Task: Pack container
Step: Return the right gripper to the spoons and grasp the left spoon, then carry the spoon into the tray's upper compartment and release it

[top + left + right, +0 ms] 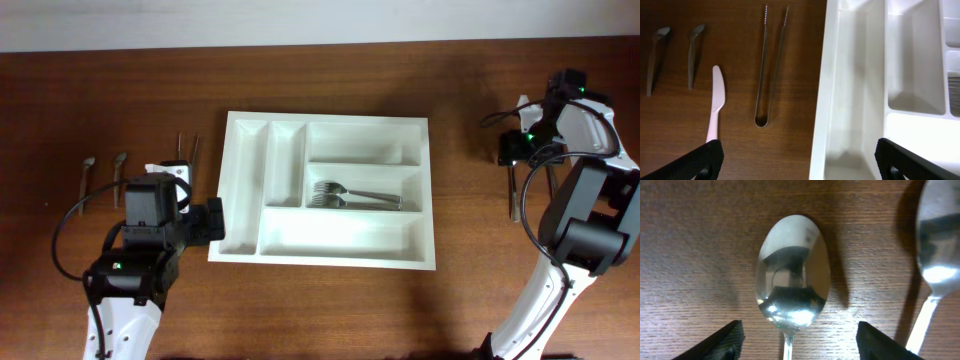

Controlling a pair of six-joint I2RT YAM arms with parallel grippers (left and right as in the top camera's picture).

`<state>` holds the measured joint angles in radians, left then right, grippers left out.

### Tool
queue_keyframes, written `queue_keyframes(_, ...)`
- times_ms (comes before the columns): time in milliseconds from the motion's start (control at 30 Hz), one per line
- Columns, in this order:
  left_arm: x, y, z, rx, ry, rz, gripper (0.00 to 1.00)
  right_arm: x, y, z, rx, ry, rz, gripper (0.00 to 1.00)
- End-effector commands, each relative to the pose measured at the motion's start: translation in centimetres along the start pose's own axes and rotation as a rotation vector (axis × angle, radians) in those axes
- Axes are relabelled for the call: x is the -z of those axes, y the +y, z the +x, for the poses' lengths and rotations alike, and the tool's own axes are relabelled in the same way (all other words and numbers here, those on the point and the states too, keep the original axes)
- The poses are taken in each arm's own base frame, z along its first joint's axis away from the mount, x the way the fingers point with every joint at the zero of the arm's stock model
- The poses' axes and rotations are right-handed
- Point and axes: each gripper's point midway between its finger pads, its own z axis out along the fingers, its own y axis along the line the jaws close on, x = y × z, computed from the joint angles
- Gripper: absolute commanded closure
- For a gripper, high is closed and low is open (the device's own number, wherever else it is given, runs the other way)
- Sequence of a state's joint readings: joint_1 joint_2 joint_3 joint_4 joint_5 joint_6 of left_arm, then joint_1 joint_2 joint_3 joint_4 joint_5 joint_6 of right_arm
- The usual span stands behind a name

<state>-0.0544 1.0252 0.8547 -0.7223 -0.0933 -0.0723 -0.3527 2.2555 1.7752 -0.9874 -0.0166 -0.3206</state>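
Note:
The container (232,190) is a large white five-compartment tray in the middle of the table. A few metal forks (350,195) lie in its middle right compartment. My left gripper (215,222) is open and empty at the tray's left front corner. In the left wrist view its fingers (800,167) straddle the tray's left rim (822,100). My right gripper (515,150) is open at the far right, low over a metal spoon (792,275) whose handle runs between the fingers (800,345). A second spoon (937,245) lies beside it.
Left of the tray lie metal tongs (771,65), a pink plastic knife (715,102) and two metal utensils (655,57) (694,52). They also show in the overhead view: tongs (187,148) and utensils (87,172).

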Motion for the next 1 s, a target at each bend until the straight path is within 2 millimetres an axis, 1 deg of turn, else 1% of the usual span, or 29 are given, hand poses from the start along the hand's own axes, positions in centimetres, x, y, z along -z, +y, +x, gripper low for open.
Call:
queue_keyframes(0, 0.3, -0.5, -0.5, 0.006, -0.010, 0.029, 0.01, -1.3, 0.6, 0.7, -0.004, 0.034, -0.022, 0.29)
queue_keyframes(100, 0.3, -0.5, -0.5, 0.006, -0.011, 0.029, 0.01, -1.8, 0.7, 0.9, -0.012, 0.048, -0.027, 0.36)
queue_keyframes(300, 0.3, -0.5, -0.5, 0.006, -0.011, 0.028, 0.01, -2.0, 0.9, 1.5, -0.013, 0.072, -0.034, 0.58)
queue_keyframes(367, 0.3, -0.5, -0.5, 0.006, -0.011, 0.029, 0.01, -2.2, 1.0, 1.7, -0.020, 0.078, -0.036, 0.61)
queue_keyframes(533, 0.3, -0.5, -0.5, 0.006, -0.011, 0.029, 0.01, -2.1, 1.3, 1.8, -0.021, 0.079, -0.052, 0.78)
queue_keyframes(733, 0.3, -0.5, -0.5, 0.006, -0.011, 0.029, 0.01, -2.1, 1.4, 1.7, -0.029, 0.076, -0.059, 0.95)
queue_keyframes(867, 0.3, -0.5, -0.5, 0.006, -0.011, 0.028, 0.01, -1.9, 1.6, 1.4, -0.041, 0.067, -0.063, 0.96)
queue_keyframes(967, 0.3, -0.5, -0.5, 0.006, -0.011, 0.028, 0.01, -0.5, 2.4, 0.4, -0.027, 0.027, -0.076, 0.96)
